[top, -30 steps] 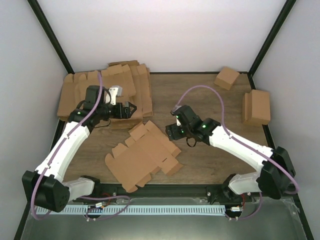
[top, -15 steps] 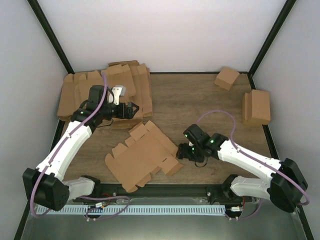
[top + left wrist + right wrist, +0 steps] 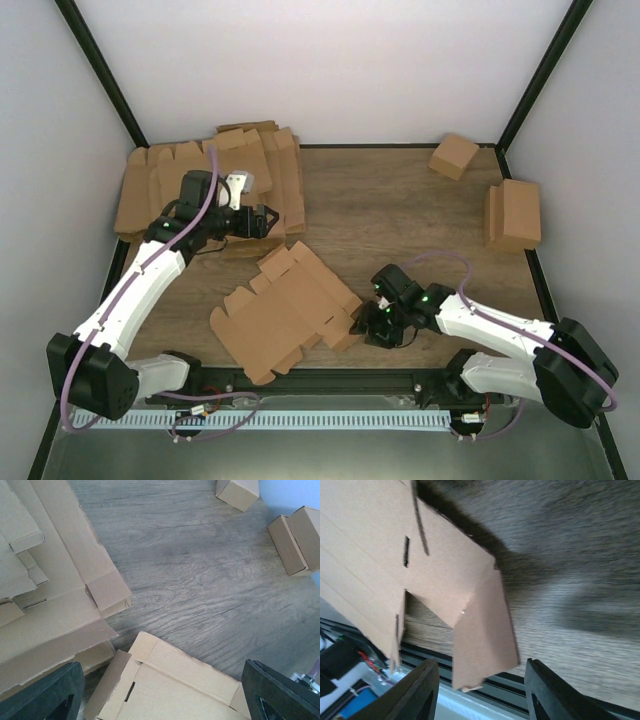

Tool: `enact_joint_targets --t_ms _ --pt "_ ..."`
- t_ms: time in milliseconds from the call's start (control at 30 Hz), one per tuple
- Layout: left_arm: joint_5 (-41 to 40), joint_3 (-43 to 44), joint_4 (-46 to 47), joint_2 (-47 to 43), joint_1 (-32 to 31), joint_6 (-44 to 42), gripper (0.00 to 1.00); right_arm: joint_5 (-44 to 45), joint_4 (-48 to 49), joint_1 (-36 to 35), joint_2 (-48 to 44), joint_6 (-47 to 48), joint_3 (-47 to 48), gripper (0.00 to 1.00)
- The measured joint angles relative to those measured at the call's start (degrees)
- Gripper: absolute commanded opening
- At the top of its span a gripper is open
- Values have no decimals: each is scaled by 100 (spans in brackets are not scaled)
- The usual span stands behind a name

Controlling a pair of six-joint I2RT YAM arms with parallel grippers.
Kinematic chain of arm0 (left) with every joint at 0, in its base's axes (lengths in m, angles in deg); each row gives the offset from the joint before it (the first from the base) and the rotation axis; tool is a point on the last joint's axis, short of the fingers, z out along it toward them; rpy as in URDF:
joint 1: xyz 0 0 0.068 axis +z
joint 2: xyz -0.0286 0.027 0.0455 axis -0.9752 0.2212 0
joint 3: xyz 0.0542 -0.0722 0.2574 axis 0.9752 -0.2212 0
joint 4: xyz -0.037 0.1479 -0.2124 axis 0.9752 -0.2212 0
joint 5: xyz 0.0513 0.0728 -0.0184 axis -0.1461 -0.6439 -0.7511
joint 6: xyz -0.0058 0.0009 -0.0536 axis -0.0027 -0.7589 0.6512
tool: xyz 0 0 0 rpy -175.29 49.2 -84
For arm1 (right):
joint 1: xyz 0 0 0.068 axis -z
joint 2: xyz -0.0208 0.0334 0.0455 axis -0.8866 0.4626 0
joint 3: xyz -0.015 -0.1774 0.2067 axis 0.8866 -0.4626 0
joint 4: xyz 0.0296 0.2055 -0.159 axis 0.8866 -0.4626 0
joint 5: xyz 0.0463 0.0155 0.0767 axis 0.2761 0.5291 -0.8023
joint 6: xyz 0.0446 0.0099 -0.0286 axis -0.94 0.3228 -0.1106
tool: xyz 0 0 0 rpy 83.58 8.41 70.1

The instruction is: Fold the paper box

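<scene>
The paper box (image 3: pixel 285 312) is a flat brown die-cut sheet with tabbed flaps, lying at the near middle of the table. My right gripper (image 3: pixel 368 328) is open at the sheet's right corner; in the right wrist view a corner flap (image 3: pixel 482 640) reaches down between the two fingers (image 3: pixel 417 692). I cannot tell if they touch it. My left gripper (image 3: pixel 268 221) is open and empty above the edge of the blank pile, beyond the sheet's far corner (image 3: pixel 175 680).
A pile of flat brown blanks (image 3: pixel 195 185) lies at the back left. A small cube-like box (image 3: pixel 454 156) stands at the back right, and folded boxes (image 3: pixel 514 213) sit by the right wall. The table's front rail (image 3: pixel 330 385) runs close to the right gripper.
My right arm has swung from the table's middle towards the near edge and down to the sheet's right corner. The left arm has barely moved. The sheet lies as before.
</scene>
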Motion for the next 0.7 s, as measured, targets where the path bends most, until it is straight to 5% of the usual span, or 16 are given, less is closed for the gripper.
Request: enact_joint_targets --t_ms 133,300,700 --pt "2 -26 31 55 -11 -46 87 -109 286 0 33 -179 -22 39" --pt "-4 -59 42 72 -90 -138 87 -155 544 0 304 -186 -35 2" --pt "-216 273 -46 72 -243 -643 87 1239 -535 -7 533 1945 1438 1"
